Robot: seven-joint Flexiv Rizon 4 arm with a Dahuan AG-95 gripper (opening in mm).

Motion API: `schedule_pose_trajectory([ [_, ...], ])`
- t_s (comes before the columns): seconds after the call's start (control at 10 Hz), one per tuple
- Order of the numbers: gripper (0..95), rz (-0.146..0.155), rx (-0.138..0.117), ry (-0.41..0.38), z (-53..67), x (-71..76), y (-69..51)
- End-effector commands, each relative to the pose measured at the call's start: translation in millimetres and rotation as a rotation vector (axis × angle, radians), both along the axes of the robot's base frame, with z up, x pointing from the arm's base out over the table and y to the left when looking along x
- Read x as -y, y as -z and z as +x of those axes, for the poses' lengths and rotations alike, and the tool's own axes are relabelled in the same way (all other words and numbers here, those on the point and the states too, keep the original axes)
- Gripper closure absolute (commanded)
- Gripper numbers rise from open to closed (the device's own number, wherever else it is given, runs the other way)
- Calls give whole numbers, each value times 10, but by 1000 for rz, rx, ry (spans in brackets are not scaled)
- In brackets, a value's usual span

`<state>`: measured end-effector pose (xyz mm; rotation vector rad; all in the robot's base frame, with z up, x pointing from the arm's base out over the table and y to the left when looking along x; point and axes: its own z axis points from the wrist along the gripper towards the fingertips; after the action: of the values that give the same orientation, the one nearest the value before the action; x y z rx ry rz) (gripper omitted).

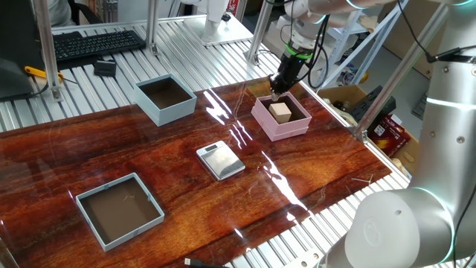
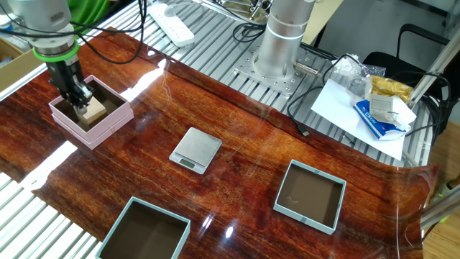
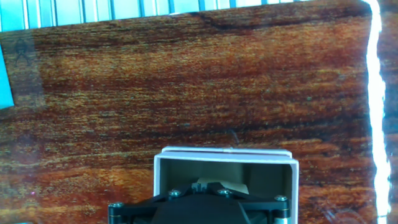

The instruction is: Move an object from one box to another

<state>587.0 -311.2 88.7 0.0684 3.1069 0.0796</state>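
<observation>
The small tan cube, the object [image 1: 280, 112] [image 2: 94, 110], sits inside the pink box [image 1: 286, 131] [image 2: 93, 134] at one end of the table. My gripper [image 1: 274, 94] [image 2: 81, 99] hovers just over that box beside the cube, at its far side in one fixed view. Its fingers are pressed together, shut, with nothing between them. The hand view shows the gripper [image 3: 200, 185] low over the pink box [image 3: 224, 154], a strip of the object [image 3: 241, 186] just behind the tips. The tall light blue box [image 1: 160, 113] [image 2: 162, 210] stands apart and holds nothing.
A flat silver scale [image 1: 220, 160] [image 2: 195, 150] lies mid-table. A wider, shallow grey-blue tray [image 1: 89, 223] [image 2: 282, 188] sits off to one side of it. A keyboard [image 1: 97, 43] and metal posts stand behind the table; papers [image 2: 359, 101] lie by the arm's base [image 2: 280, 43].
</observation>
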Motion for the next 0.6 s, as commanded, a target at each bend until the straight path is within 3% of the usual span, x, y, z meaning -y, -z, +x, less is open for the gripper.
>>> schedule_pose_trajectory([
  [0.1, 950, 28, 2, 17, -9, 6, -4],
  [0.6, 950, 23, 7, 43, -9, 6, -4],
])
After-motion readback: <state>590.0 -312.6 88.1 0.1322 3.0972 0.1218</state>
